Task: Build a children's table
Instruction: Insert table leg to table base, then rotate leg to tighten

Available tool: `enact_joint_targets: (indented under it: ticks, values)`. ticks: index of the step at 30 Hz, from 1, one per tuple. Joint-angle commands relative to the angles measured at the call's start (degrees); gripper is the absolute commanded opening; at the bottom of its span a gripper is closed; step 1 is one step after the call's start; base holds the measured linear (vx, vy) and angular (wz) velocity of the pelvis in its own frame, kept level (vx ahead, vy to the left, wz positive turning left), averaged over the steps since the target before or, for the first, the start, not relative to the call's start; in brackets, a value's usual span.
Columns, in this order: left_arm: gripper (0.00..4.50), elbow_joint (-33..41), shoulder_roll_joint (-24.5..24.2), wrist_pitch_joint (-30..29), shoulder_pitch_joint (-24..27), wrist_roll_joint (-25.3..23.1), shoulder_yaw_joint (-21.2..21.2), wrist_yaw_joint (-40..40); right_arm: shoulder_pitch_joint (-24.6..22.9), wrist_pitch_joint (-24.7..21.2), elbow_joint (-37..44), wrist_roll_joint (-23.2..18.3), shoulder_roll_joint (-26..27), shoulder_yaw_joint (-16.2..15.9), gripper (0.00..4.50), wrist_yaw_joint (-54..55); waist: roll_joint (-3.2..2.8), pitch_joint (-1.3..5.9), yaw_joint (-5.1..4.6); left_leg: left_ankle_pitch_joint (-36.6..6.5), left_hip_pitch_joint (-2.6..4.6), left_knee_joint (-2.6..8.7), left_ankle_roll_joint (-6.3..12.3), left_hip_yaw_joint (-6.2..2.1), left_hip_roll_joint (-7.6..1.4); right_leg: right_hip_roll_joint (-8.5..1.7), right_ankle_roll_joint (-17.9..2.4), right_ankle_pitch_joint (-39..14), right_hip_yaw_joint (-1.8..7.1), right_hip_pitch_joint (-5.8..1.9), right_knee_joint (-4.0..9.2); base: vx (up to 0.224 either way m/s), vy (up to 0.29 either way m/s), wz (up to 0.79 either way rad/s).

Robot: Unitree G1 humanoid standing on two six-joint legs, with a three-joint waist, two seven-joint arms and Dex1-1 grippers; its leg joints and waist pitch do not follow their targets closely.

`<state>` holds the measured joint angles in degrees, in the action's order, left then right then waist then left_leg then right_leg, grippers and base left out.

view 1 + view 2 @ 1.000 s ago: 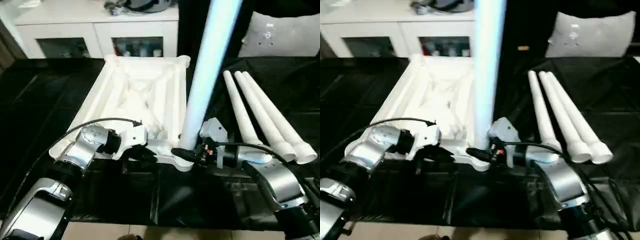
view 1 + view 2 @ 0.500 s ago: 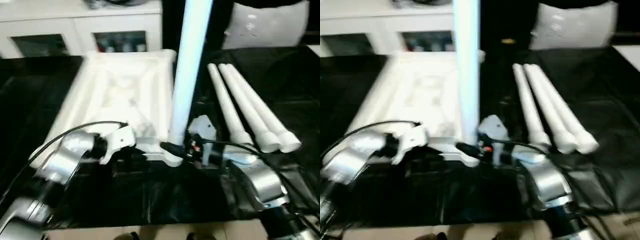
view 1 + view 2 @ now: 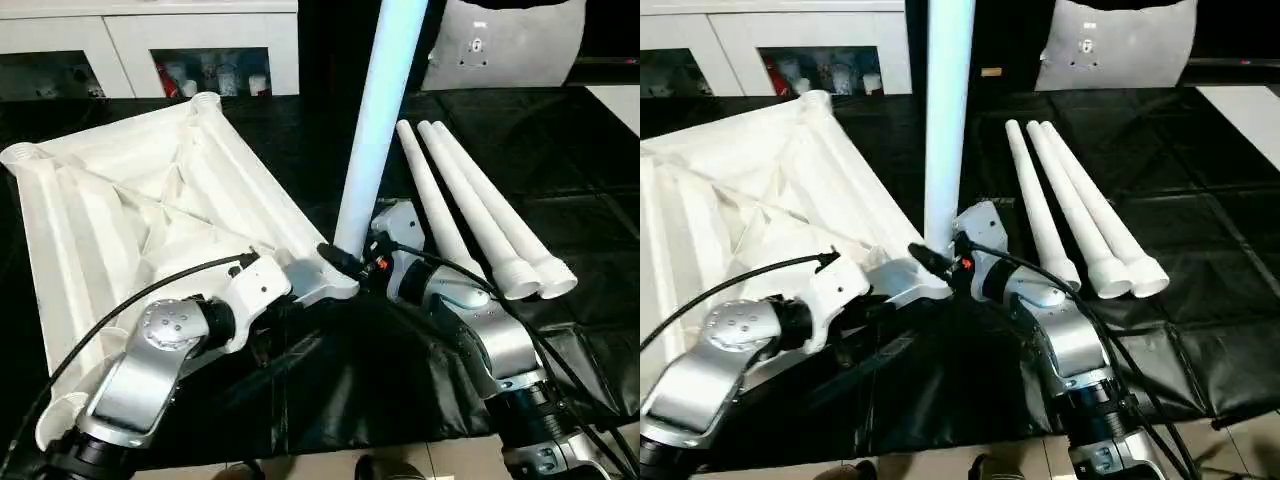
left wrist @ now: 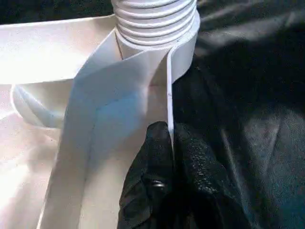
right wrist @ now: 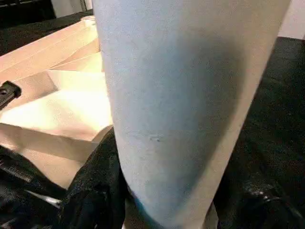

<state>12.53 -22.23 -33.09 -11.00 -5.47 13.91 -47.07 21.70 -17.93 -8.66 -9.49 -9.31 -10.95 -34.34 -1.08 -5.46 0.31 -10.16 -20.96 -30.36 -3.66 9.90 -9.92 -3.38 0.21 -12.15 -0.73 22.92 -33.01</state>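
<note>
A black sheet [image 3: 560,150], creased into squares, covers the desk across the frame. On it at left lies the white square table top [image 3: 130,220], underside up and turned cornerwise. At right three white tapered legs [image 3: 470,205] lie side by side, thick ends toward the lower right.

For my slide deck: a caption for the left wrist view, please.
Left gripper's black fingers pinch the tabletop's thin white rim just below the leg's threaded end at a corner socket.
</note>
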Motion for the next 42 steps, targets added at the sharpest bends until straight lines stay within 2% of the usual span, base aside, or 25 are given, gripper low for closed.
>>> enact_joint_targets:
  ticks: [1, 5, 6, 7, 9, 10, 12, 13, 14, 15, 17, 18, 19, 20, 21, 22, 23, 25, 27, 31, 33, 35, 37, 40, 42]
  values:
    - [0.00, 1.9, 1.2, -0.3, 0.3, -0.6, 3.3, 0.2, -2.9, -5.6, -9.3, 2.1, 0.6, -1.6, 1.93, 2.3, -0.84, 1.43, 0.44, -20.1, 0.16, 4.16, -0.78, -1.09, -3.03, -3.55, -9.3, -16.8, 2.33, -1.05, 4.86, 0.000, 0.000, 0.00]
    - [0.00, 1.8, 0.2, -1.6, 0.6, -1.6, 4.2, 1.7, -2.4, -5.6, -10.2, 2.3, 1.0, -1.9, 1.93, 2.2, -1.01, 1.52, 0.44, -21.0, 0.24, 4.08, -0.89, -1.14, -2.96, -3.61, -9.1, -18.3, 2.25, -1.10, 4.88, 0.000, 0.000, 0.00]
    - [0.00, 1.5, -0.3, -2.1, 0.3, -1.3, 4.5, 1.2, -2.3, -5.4, -10.5, 2.4, 1.0, -2.0, 1.93, 2.2, -1.42, 1.45, 0.49, -21.5, 0.30, 4.11, -1.06, -1.22, -2.91, -3.60, -9.0, -19.1, 2.24, -1.00, 4.86, 0.000, 0.000, 0.00]
    - [0.00, 1.3, -0.6, -2.4, 0.0, -1.2, 4.7, 0.8, -2.1, -5.2, -10.8, 2.5, 1.1, -2.0, 1.93, 2.3, -1.22, 1.51, 0.43, -21.5, 0.28, 4.08, -1.16, -1.22, -2.89, -3.57, -9.0, -19.1, 2.23, -1.06, 4.88, 0.000, 0.000, 0.00]
    - [0.00, 0.0, -1.3, -4.1, -1.2, -0.4, 4.9, -0.8, -1.9, -5.1, -11.2, 2.4, 1.2, -1.7, 1.93, 2.5, -1.35, 1.61, 0.41, -21.2, 0.33, 4.08, -1.36, -1.24, -2.85, -3.52, -9.1, -18.5, 2.17, -1.11, 4.80, 0.000, 0.000, 0.00]
    - [0.00, -0.6, -1.4, -4.9, -1.6, -0.1, 4.9, -1.5, -1.8, -5.2, -11.4, 2.3, 1.3, -1.5, 2.49, 2.5, -1.30, 1.60, 0.36, -21.1, 0.31, 4.04, -1.31, -1.20, -2.78, -3.50, -9.2, -18.2, 2.16, -1.13, 4.81, 0.000, 0.000, 0.00]
    - [0.00, -1.3, -1.5, -5.3, -1.9, 0.3, 4.6, -2.2, -1.9, -5.3, -11.5, 2.1, 1.4, -1.4, 2.63, 2.3, -1.32, 1.65, 0.34, -21.1, 0.44, 3.97, -1.34, -1.18, -2.74, -3.54, -9.6, -18.1, 2.20, -1.14, 4.79, 0.000, 0.000, 0.00]
    - [0.00, -1.7, -1.4, -5.4, -2.1, 0.5, 4.4, -2.2, -1.9, -5.1, -11.6, 2.2, 1.5, -1.4, 2.69, 2.2, -1.64, 1.92, 0.45, -20.5, 0.50, 3.85, -1.43, -1.19, -2.79, -3.59, -10.0, -17.0, 2.19, -1.28, 4.65, 0.000, 0.000, 0.00]
    - [0.00, -1.9, -1.3, -5.9, -2.2, 0.8, 4.1, -2.2, -1.9, -5.1, -11.6, 2.2, 1.5, -1.3, 2.83, 2.1, -1.64, 1.92, 0.45, -20.5, 0.50, 3.85, -1.43, -1.19, -2.79, -3.59, -10.0, -17.0, 2.19, -1.28, 4.65, 0.000, 0.000, 0.00]
    - [0.00, -2.3, -1.6, -6.7, -2.5, 0.8, 4.1, -2.2, -2.0, -4.9, -11.5, 2.3, 1.4, -1.3, 2.98, 2.0, -1.61, 2.08, 0.51, -17.8, 0.42, 3.71, -0.97, -1.00, -2.73, -3.37, -11.0, -11.5, 2.13, -1.60, 4.25, 0.000, 0.000, 0.00]
    - [0.00, -3.5, -1.9, -7.5, -3.3, 0.9, 3.9, -1.8, -2.2, -4.8, -11.4, 2.3, 1.1, -1.2, 3.17, 1.8, -1.57, 2.54, 0.50, -16.9, 0.69, 3.39, -0.54, -0.82, -2.59, -3.31, -11.7, -9.9, 2.06, -1.80, 4.12, 0.000, 0.000, 0.00]
    - [0.00, -3.7, -1.9, -7.5, -3.4, 0.9, 3.9, -1.7, -2.2, -4.7, -11.4, 2.3, 1.0, -1.1, 3.17, 1.7, -1.63, 2.43, 0.53, -16.7, 0.65, 3.41, -0.45, -0.78, -2.57, -3.29, -11.9, -9.8, 2.04, -1.72, 4.14, 0.000, 0.000, 0.00]
    - [0.00, -4.9, -2.0, -7.4, -4.2, 1.0, 3.6, -1.2, -2.3, -4.4, -11.3, 2.3, 0.8, -1.0, 3.44, 1.6, -1.57, 2.92, 0.72, -14.6, 0.55, 3.07, 0.06, -0.73, -2.49, -3.28, -12.4, -7.1, 1.98, -2.22, 3.87, 0.000, 0.000, 0.00]
    - [0.00, -5.6, -2.2, -7.0, -4.8, 1.3, 3.5, -1.6, -2.4, -4.5, -10.8, 2.0, 0.6, -0.7, 3.53, 1.4, -1.83, 3.25, 0.81, -13.2, 0.55, 2.90, 0.34, -0.73, -2.43, -3.27, -12.7, -5.5, 1.95, -2.46, 3.61, 0.000, 0.000, 0.00]
    - [0.00, -5.6, -2.2, -7.0, -4.8, 1.3, 3.5, -1.6, -2.4, -4.5, -10.8, 2.0, 0.6, -0.7, 3.58, 1.4, -1.79, 3.21, 1.03, -11.2, 0.42, 2.72, 1.03, -0.61, -2.32, -3.24, -13.2, -3.5, 1.87, -2.49, 3.52, 0.000, 0.000, 0.00]
    - [0.00, -6.5, -2.3, -6.3, -5.5, 1.7, 3.3, -2.4, -2.8, -4.4, -10.0, 1.4, 0.2, -0.1, 3.66, 1.0, -1.82, 3.27, 1.12, -10.6, 0.36, 2.66, 1.29, -0.60, -2.29, -3.25, -13.4, -2.9, 1.83, -2.60, 3.47, 0.000, 0.000, 0.00]
    - [0.00, -7.3, -2.4, -5.6, -5.9, 2.1, 3.3, -3.1, -3.4, -4.6, -8.4, 1.2, -0.6, -0.1, 3.66, 0.3, -2.36, 3.50, 1.47, -10.2, 0.43, 2.56, 1.59, -0.57, -2.32, -3.34, -13.4, -3.0, 1.78, -2.71, 3.37, 0.000, 0.000, 0.00]
    - [0.00, -8.9, -2.8, -4.1, -6.7, 2.7, 3.3, -4.3, -4.9, -4.9, -5.0, 0.7, -2.5, -0.3, 3.96, -1.5, -2.19, 3.59, 2.10, -10.2, 0.72, 2.45, 1.65, -0.46, -2.41, -3.20, -13.0, -3.6, 1.76, -2.68, 3.51, 0.000, 0.000, 0.00]
    - [0.00, -10.3, -3.3, -2.5, -7.2, 3.2, 3.4, -5.4, -6.3, -5.2, -2.2, -0.1, -3.7, 0.0, 4.10, -2.7, -2.35, 3.77, 2.31, -9.3, 0.63, 2.39, 1.79, -0.55, -2.44, -3.16, -12.9, -2.2, 1.68, -2.86, 3.36, 0.000, 0.000, 0.00]
    - [0.00, -13.4, -4.5, 1.7, -8.3, 4.2, 4.1, -8.1, -8.7, -6.2, 2.9, -1.5, -6.4, 0.7, 4.46, -4.8, -2.20, 4.02, 2.48, -9.6, 0.54, 2.27, 1.94, -0.62, -2.30, -3.24, -13.2, -2.3, 1.57, -3.13, 3.18, 0.000, 0.000, 0.00]
    - [0.00, -16.6, -6.2, 7.5, -9.6, 4.1, 5.5, -11.7, -10.7, -5.7, 7.0, -2.9, -8.8, 1.3, 4.49, -7.3, -2.32, 4.13, 2.84, -9.9, 0.66, 2.02, 2.25, -0.55, -2.24, -3.33, -12.8, -3.6, 1.71, -3.13, 3.43, 0.000, 0.000, 0.00]
    - [0.00, -18.9, -7.0, 12.1, -10.4, 4.1, 6.5, -14.5, -11.8, -4.8, 9.2, -3.6, -10.4, 1.6, 4.49, -9.0, -2.09, 4.39, 3.00, -8.8, 0.53, 1.94, 2.64, -0.60, -2.30, -3.28, -12.7, -2.0, 1.64, -3.32, 3.13, 0.000, 0.000, 0.00]
    - [0.00, -20.5, -7.9, 14.6, -11.2, 3.7, 7.5, -16.4, -12.5, -4.6, 10.9, -4.4, -11.8, 2.2, 4.49, -10.4, -2.23, 4.62, 3.03, -6.7, 0.47, 1.71, 3.34, -0.65, -2.39, -3.32, -13.3, 1.1, 1.55, -3.31, 2.60, 0.000, 0.000, 0.00]
    - [0.00, -23.0, -9.1, 19.4, -12.4, 4.4, 9.4, -22.2, -12.8, -3.3, 13.7, -7.0, -14.9, 3.7, 4.49, -15.0, -2.35, 4.72, 3.25, -6.5, 0.40, 1.41, 3.92, -0.67, -2.53, -3.37, -14.0, 2.4, 1.52, -3.26, 2.29, 0.000, 0.000, 0.00]
    - [0.00, -23.4, -9.2, 20.2, -12.6, 4.8, 9.7, -23.8, -12.6, -2.9, 14.0, -7.6, -15.7, 4.0, 4.49, -16.5, -2.57, 4.88, 3.37, -6.7, 0.61, 1.21, 4.05, -0.61, -2.67, -3.39, -14.5, 2.9, 1.53, -3.16, 2.15, 0.000, 0.000, 0.00]
